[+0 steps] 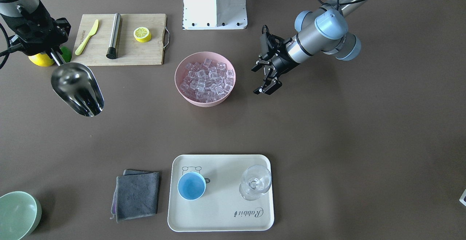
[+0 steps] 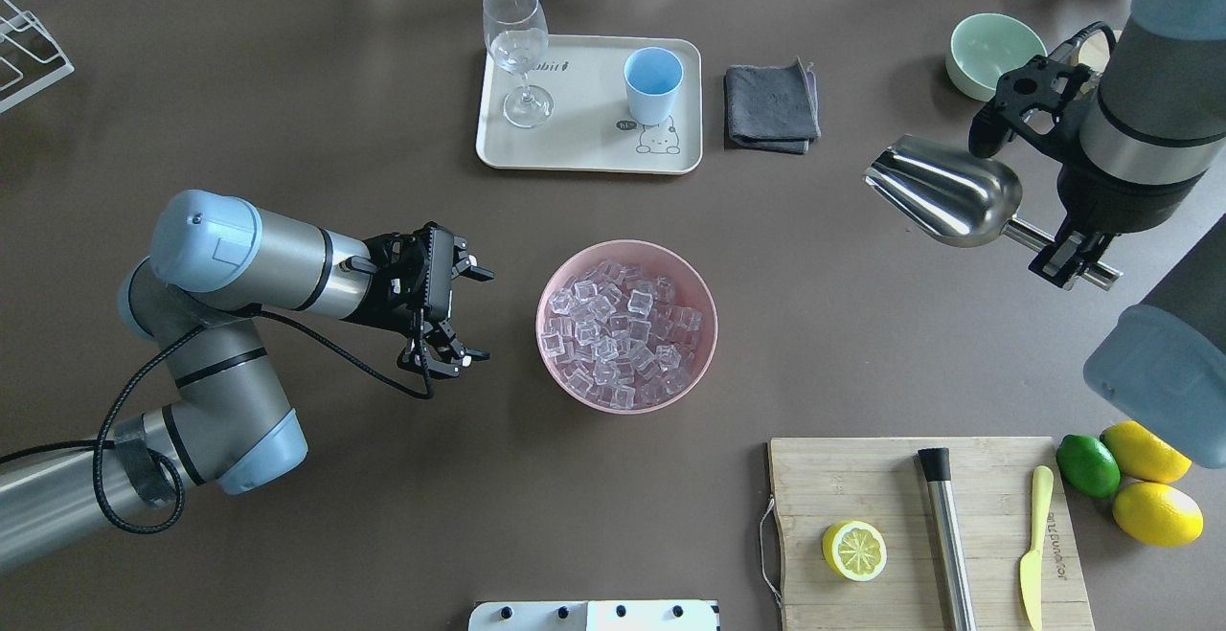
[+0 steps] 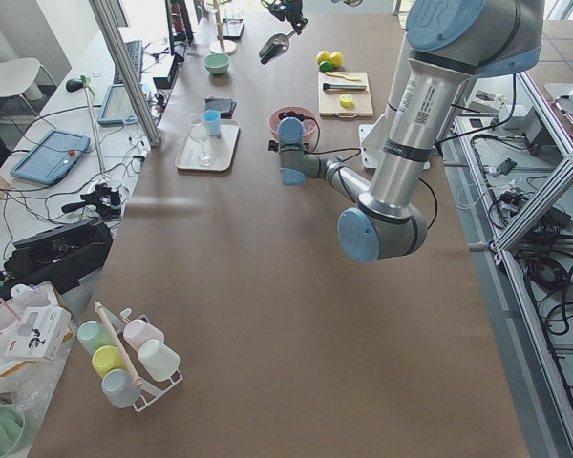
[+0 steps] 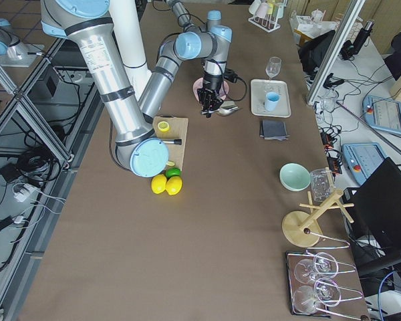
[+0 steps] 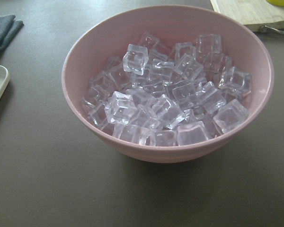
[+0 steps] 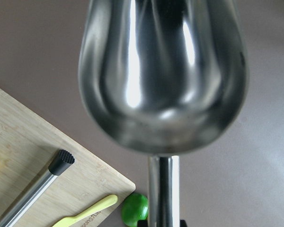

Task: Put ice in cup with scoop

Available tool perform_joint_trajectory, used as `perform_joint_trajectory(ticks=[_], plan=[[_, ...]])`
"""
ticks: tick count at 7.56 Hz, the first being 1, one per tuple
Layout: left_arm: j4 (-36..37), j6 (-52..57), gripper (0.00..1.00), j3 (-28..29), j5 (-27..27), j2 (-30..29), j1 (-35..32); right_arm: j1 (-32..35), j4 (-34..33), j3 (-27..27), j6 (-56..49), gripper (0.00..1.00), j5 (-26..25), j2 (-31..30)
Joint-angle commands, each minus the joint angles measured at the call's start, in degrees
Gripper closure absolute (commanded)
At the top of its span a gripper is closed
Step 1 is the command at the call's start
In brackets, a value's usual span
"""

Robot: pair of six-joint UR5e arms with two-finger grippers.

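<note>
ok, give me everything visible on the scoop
The scoop is shiny stainless steel, with a deep rounded trough and a thin straight rod handle. The right gripper is clamped on the handle and nothing else touches it. It appears held above the table, with the open mouth towards the table's middle. The trough is empty. The ice lies in the pink bowl, well apart from it.

Even, diffuse overhead light. The brown table carries only soft, short shadows, as under the pink bowl. Bright vertical glare streaks cross the scoop, which sits close to the lens and slightly soft. The ice is sharp, with small highlights.
</note>
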Motion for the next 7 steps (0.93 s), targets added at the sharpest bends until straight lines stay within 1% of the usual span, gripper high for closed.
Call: perform_joint_trajectory(ticks=[1, 2, 3, 4, 5, 6, 7], plan=[[0.0, 0.0, 0.01, 0.0, 0.4, 0.1, 0.6, -5.9, -12.8, -1.5, -1.4, 1.00, -3.3, 8.5], [0.0, 0.0, 0.01, 0.0, 0.8, 0.1, 0.5, -7.9, -16.7, -3.3, -1.6, 1.00, -3.3, 12.2], [-0.1, 0.1, 0.01, -0.1, 0.8, 0.1, 0.4, -9.8, -21.6, -6.1, -1.9, 1.00, -3.9, 17.7], [0.2, 0.1, 0.01, -0.1, 1.3, -0.2, 0.5, -12.0, -26.0, -11.4, -1.9, 1.00, -5.3, 24.4], [-0.2, 0.0, 0.01, -1.0, 1.5, 0.2, 0.3, -14.3, -28.8, -16.3, -2.0, 1.00, -7.6, 29.3], [-3.2, 0.2, 0.01, -2.5, 1.2, 3.1, 0.9, -16.4, -30.6, -19.9, -2.6, 1.00, -9.4, 32.7], [-8.7, 0.0, 0.01, -2.6, 1.5, 6.4, 4.2, -16.8, -30.9, -24.7, -3.8, 1.00, -9.5, 36.0]])
